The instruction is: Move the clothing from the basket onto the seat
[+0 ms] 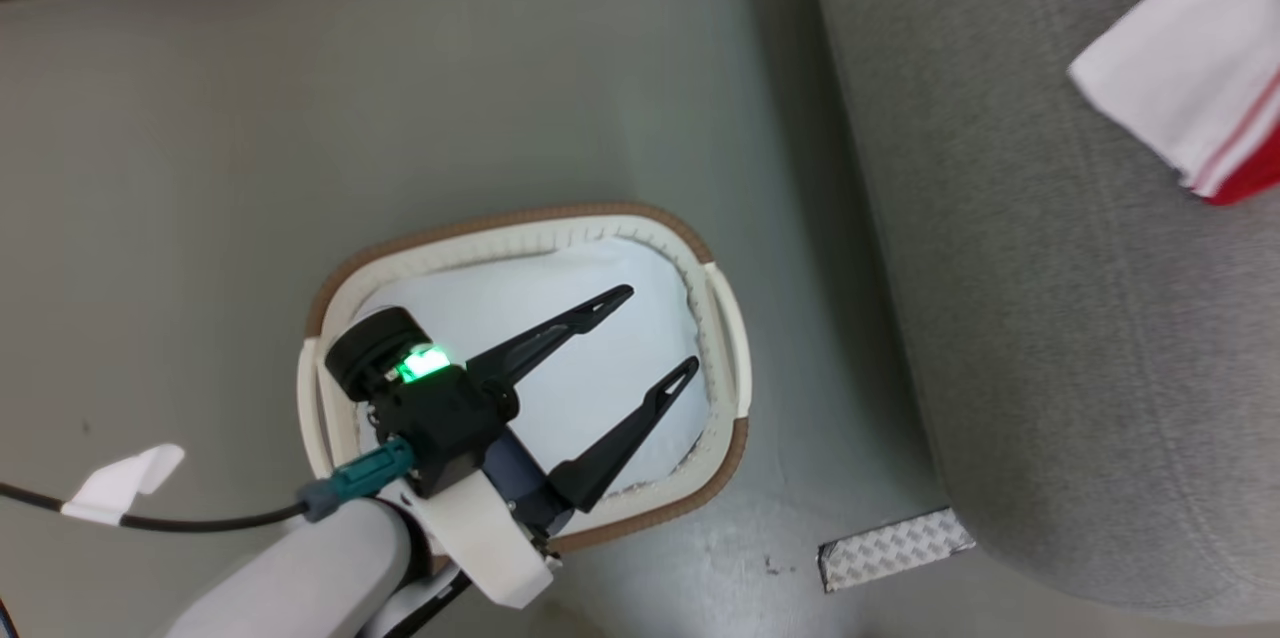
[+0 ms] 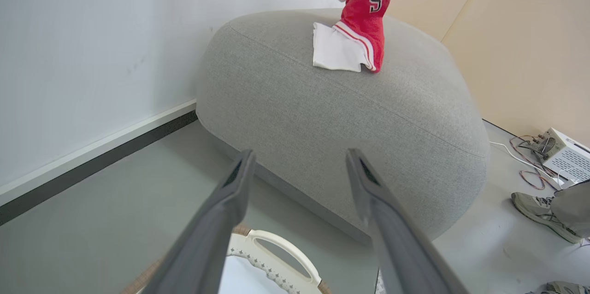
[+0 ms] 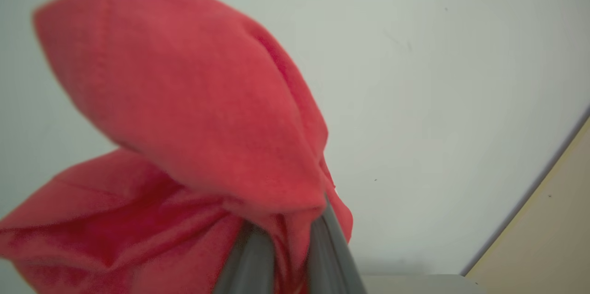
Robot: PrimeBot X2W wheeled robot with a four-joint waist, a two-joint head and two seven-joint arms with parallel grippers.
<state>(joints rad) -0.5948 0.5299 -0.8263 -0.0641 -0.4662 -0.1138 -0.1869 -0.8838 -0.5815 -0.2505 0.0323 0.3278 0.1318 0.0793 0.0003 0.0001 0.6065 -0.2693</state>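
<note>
Pinching the jersey (image 3: 193, 114), right jaws hold it touching the sofa (image 2: 322, 114); left jaws gape empty over the basket (image 1: 520, 230).

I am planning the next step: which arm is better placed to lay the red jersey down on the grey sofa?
Right. The right tool is shut on the jersey, whose lower end rests on the sofa. The left tool is open over the basket, holding nothing.

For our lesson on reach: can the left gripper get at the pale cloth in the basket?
Likely yes: the open left gripper hangs over the pale cloth in the basket, nothing between.
</note>
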